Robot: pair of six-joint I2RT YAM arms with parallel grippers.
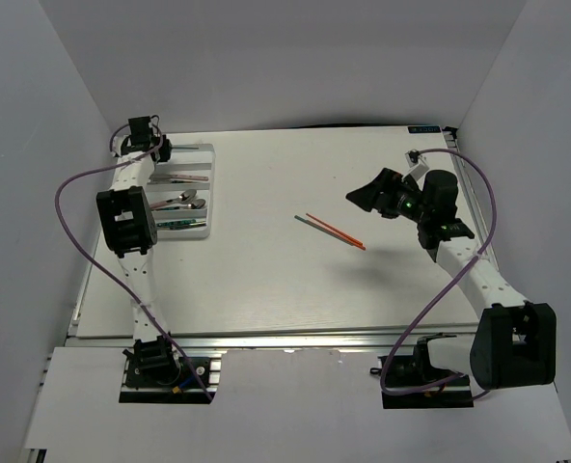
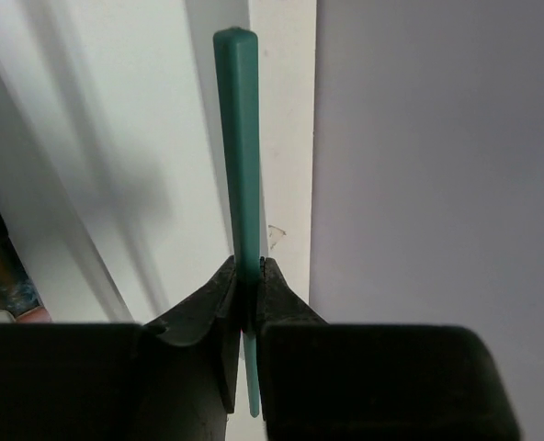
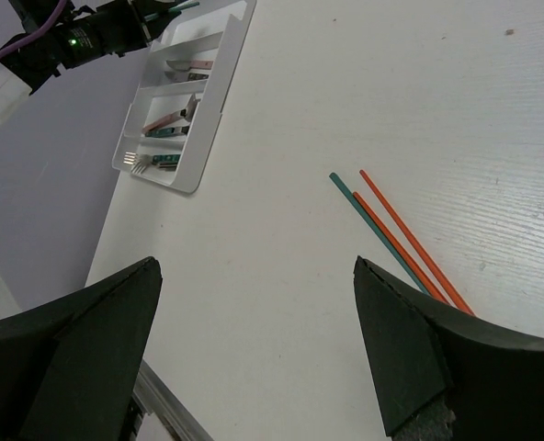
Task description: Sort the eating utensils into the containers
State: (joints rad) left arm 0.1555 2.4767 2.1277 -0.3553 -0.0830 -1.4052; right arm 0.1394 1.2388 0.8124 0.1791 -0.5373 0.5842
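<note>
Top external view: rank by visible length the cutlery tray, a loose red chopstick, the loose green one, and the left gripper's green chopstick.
1. White cutlery tray.
2. Loose red chopstick and loose green chopstick: about alike.
3. Held green chopstick, partly hidden by the left gripper.

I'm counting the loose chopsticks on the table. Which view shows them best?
Right wrist: the loose chopsticks lie large and distinct, two red, one green. Top external shows them small, nearly merged. Left wrist shows none, only a gripped green chopstick.

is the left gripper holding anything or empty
Holding: the left gripper is shut on a green chopstick, seen clamped in the left wrist view.
</note>
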